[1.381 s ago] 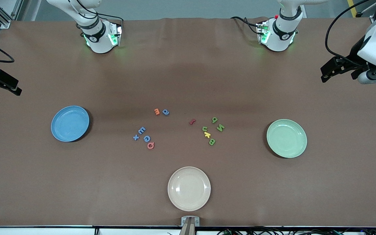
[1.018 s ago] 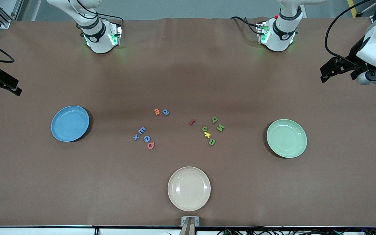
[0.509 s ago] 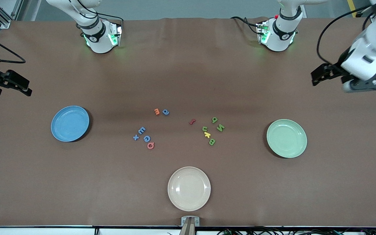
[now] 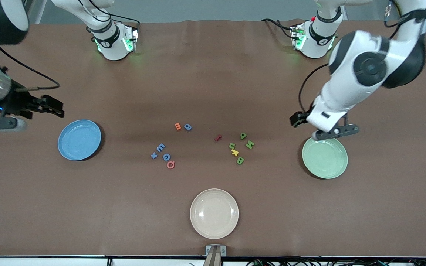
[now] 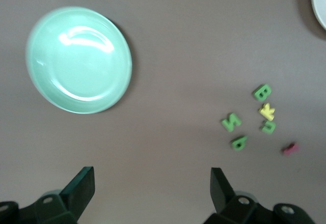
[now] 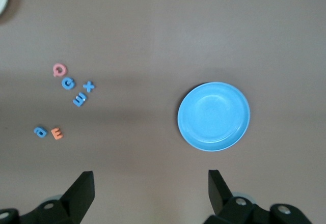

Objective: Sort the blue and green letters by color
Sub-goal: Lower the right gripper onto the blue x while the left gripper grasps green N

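left gripper [image 5: 150,193] fingers spread wide, nothing between them, hanging over bare table just by the green plate [image 4: 325,156] rim at the left arm's end; in the front view that gripper [image 4: 297,120] is mostly hidden under its own wrist, so the gap only reads in the left wrist view. right gripper [image 6: 150,193] also wide open and empty, over the table near the blue plate [image 4: 79,139] at the right arm's end; front view shows it [image 4: 52,107] as dark fingers only. green letters [image 4: 242,147]: four in a loose cluster between centre and the green plate, with a yellow letter [image 4: 235,152] in among them and a red letter [image 4: 217,138] beside; left wrist view shows this cluster [image 5: 249,114] but no blue ones. blue letters [image 4: 161,152]: three grouped nearer the blue plate with a pink letter [image 4: 170,164] touching or just beside one, the fourth farther from the front camera beside an orange letter [image 4: 178,126]; right wrist view shows these [image 6: 76,91] but no green ones. white plate [image 4: 214,213] nearest the front camera, whole only in the front view. all three plates hold nothing.
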Robot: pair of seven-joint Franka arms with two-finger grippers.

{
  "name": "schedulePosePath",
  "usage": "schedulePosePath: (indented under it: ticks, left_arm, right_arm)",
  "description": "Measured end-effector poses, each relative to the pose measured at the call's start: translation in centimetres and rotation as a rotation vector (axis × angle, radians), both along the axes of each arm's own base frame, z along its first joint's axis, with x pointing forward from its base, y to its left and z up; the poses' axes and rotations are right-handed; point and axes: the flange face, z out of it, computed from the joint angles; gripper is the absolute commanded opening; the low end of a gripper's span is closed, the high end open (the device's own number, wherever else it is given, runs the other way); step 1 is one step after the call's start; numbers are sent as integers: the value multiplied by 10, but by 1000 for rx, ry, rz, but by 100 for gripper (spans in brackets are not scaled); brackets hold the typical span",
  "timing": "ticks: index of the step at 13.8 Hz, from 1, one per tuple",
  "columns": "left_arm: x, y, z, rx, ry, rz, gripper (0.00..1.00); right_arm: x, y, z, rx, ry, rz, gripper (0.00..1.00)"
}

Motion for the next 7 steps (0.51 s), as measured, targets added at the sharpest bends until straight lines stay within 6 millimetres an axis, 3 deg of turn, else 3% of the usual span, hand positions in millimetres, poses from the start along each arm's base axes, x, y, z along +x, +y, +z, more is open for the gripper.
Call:
schedulePosePath:
  ticks: [4,7]
  left_arm:
    - [-9,-62,-97,8,12,245,100]
    - [-16,-89,-159,44,-9,350,97]
  right_arm:
    - [16,47,-86,-61,119,-231,99]
    - [20,79,-154,-50,103,-381,99]
